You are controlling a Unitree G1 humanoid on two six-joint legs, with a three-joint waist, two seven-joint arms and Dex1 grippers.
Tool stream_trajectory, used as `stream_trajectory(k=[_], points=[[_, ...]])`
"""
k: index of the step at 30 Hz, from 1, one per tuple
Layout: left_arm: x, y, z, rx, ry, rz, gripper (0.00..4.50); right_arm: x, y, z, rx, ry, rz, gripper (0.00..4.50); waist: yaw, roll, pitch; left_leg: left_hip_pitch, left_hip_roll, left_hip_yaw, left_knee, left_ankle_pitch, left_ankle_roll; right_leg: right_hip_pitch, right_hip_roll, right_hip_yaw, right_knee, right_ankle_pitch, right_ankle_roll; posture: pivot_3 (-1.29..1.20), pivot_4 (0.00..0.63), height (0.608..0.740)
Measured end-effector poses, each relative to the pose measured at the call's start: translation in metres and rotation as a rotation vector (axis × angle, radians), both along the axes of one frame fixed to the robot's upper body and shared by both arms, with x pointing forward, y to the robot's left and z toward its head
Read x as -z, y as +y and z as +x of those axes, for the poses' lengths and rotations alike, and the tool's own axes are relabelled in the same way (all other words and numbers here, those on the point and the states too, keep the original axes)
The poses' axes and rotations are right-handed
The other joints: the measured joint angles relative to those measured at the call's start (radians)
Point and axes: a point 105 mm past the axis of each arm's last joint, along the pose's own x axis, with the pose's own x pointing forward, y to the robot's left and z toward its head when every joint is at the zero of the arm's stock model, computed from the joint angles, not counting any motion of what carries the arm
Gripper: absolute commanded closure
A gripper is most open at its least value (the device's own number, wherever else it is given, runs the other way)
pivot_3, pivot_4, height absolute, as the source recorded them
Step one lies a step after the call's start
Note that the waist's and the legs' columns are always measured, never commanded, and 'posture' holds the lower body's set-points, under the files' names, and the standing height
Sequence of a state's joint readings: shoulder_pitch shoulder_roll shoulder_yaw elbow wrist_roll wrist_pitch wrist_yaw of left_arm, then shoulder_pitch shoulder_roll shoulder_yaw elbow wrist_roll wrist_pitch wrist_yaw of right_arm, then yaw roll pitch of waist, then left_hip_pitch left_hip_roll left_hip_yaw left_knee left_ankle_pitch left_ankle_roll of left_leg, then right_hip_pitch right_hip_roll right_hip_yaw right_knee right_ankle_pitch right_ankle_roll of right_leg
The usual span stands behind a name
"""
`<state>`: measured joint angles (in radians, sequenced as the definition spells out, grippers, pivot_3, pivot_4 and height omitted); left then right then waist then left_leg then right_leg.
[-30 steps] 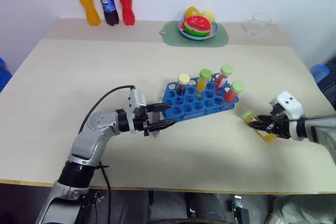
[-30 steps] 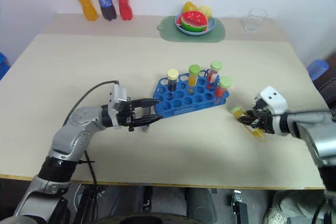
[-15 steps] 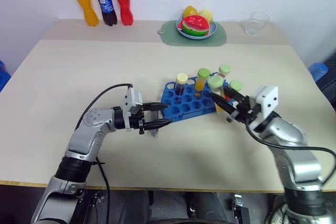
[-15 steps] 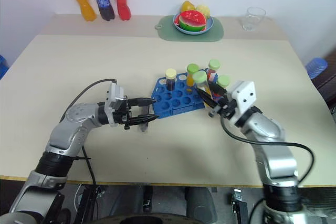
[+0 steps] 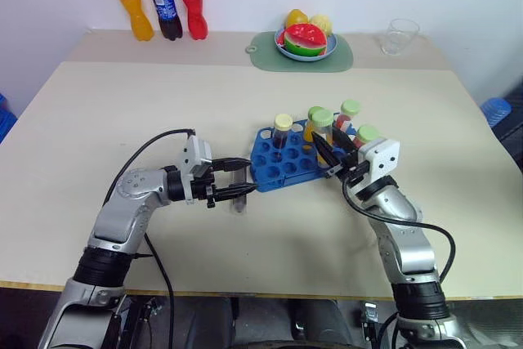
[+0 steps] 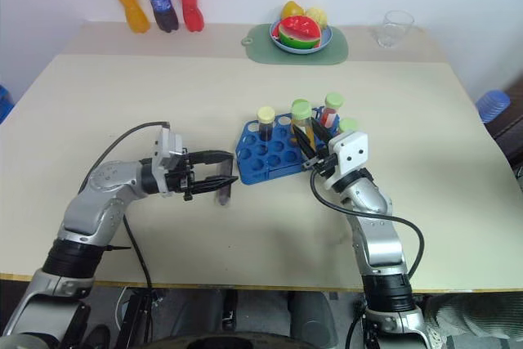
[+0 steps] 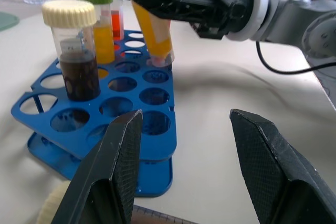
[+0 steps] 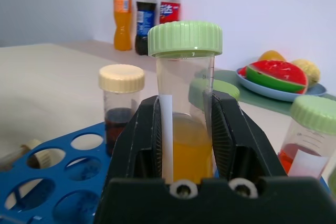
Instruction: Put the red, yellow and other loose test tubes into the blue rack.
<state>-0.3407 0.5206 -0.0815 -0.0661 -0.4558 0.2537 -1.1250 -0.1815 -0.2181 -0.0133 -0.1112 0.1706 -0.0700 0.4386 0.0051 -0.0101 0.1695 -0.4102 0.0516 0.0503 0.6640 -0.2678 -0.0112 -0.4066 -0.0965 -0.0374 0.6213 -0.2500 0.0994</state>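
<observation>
I see my left gripper [image 5: 245, 179] nearest me, fingers spread apart and holding nothing, pointing level at the near-left end of the blue rack [image 5: 288, 161]; a loose tube [image 5: 239, 199] lies on the table [image 5: 122, 104] just under it. My right gripper [image 5: 329, 153] is clamped tight on a green-capped tube of yellow liquid [image 7: 152, 30], its bottom poised just over a rack hole. 4 capped tubes stand in the rack's far rows, among them a cream-capped dark tube [image 5: 282, 130]. Beyond sit 3 soda bottles [image 5: 160, 2], a fruit plate [image 5: 307, 42] and a clear cup [image 5: 399, 37].
</observation>
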Motion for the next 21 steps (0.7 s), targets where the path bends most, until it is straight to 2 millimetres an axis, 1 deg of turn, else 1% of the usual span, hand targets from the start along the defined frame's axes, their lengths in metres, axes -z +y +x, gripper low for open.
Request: stream_trajectory(k=[6,10,14,15,16,17,18,20,21], points=[[0.001,0.003,-0.001,-0.013,0.003,0.005,1.76,0.006,0.004,0.007,0.009,-0.017,0.042,3.69,-0.004,0.000,0.000,0.001,0.000,0.000,0.000,0.000,0.000,0.000,0.000,0.000,0.002,0.000,0.000,0.00,0.150,0.740],[-0.001,0.005,0.000,-0.027,-0.003,-0.001,1.76,0.012,0.006,0.008,0.011,-0.029,0.048,3.69,-0.017,0.000,0.000,0.001,0.000,0.000,0.000,0.000,0.000,0.000,0.000,0.000,0.004,0.000,0.000,0.00,0.150,0.740],[-0.002,0.006,0.000,-0.033,-0.001,-0.006,1.76,0.017,0.007,0.007,-0.012,-0.027,0.067,3.69,-0.019,0.000,0.000,0.002,0.000,0.000,0.000,0.000,0.000,0.000,0.000,0.001,0.006,0.000,0.000,0.00,0.150,0.740],[-0.002,0.007,0.001,-0.035,0.000,-0.007,1.76,0.018,0.007,0.006,-0.020,-0.027,0.070,2.66,-0.019,0.000,0.000,0.002,0.000,0.000,0.000,0.000,0.000,0.000,0.000,0.001,0.007,0.000,0.000,0.00,0.150,0.740],[-0.002,0.007,0.001,-0.038,0.007,-0.009,1.76,0.018,0.007,0.006,-0.026,-0.023,0.074,2.30,-0.019,0.000,0.000,0.002,0.000,0.000,0.000,0.000,0.000,0.000,0.000,0.001,0.007,0.000,0.000,0.00,0.150,0.740],[-0.002,0.007,0.001,-0.041,0.015,-0.015,1.76,0.021,0.005,0.004,-0.029,-0.019,0.067,1.72,-0.019,0.000,0.000,0.002,0.000,0.000,0.000,0.000,0.000,-0.001,0.000,0.001,0.007,0.000,0.000,0.00,0.150,0.740],[-0.002,0.008,0.001,-0.045,0.025,-0.026,1.76,0.023,0.005,0.002,-0.029,-0.016,0.053,1.30,-0.019,0.000,0.000,0.002,0.000,0.000,0.000,0.000,0.000,-0.001,0.000,0.001,0.008,0.000,0.000,0.00,0.150,0.740],[-0.006,0.011,0.002,-0.065,0.048,-0.057,1.76,0.027,0.003,-0.001,-0.017,-0.020,0.008,0.30,-0.019,0.001,0.000,0.002,0.000,0.000,0.000,0.000,0.000,-0.002,0.000,0.001,0.008,0.000,0.001,0.00,0.150,0.740],[-0.010,0.013,0.003,-0.079,0.058,-0.080,1.76,0.028,0.000,-0.003,-0.012,-0.024,-0.029,0.30,-0.019,0.001,0.001,0.002,0.000,0.000,0.000,0.000,0.000,-0.002,0.000,0.001,0.008,0.000,0.001,0.00,0.150,0.740]])
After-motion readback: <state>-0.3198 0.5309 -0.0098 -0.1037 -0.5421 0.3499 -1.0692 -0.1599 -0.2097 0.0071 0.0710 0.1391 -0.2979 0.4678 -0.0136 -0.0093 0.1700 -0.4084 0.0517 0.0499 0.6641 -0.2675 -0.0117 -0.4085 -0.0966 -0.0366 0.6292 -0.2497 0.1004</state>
